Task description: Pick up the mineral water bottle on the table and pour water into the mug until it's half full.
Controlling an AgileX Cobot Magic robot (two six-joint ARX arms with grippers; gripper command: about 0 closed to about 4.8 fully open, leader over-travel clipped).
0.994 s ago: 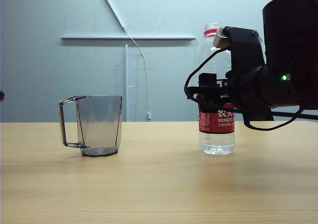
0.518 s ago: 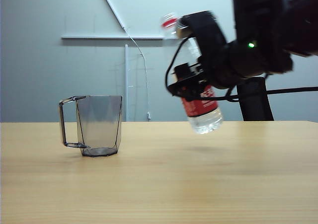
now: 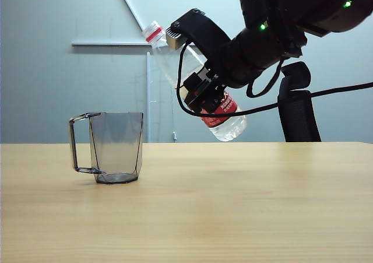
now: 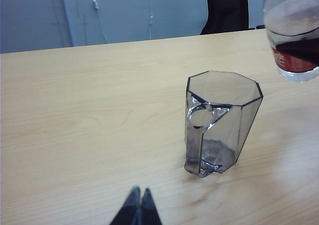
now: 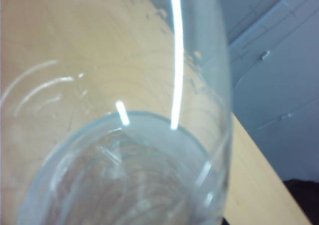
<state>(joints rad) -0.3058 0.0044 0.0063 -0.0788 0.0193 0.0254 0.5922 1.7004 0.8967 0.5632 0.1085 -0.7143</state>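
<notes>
Clear plastic mineral water bottle (image 3: 201, 94) is hanging tilted in the right end effector (image 3: 201, 91) upper-centre, neck pointing up and leaning left toward the mug (image 3: 116, 146) on the table (image 3: 233, 204), while the left end effector (image 4: 138, 205) is sitting pinched together nearby.

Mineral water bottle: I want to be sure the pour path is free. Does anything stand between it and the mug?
Nothing visible does. The right pincer holds the mineral water bottle tilted in the air, its neck up and leaning toward the mug. Only bare table lies between them. The left pincer sits shut, near the mug but aside.
</notes>
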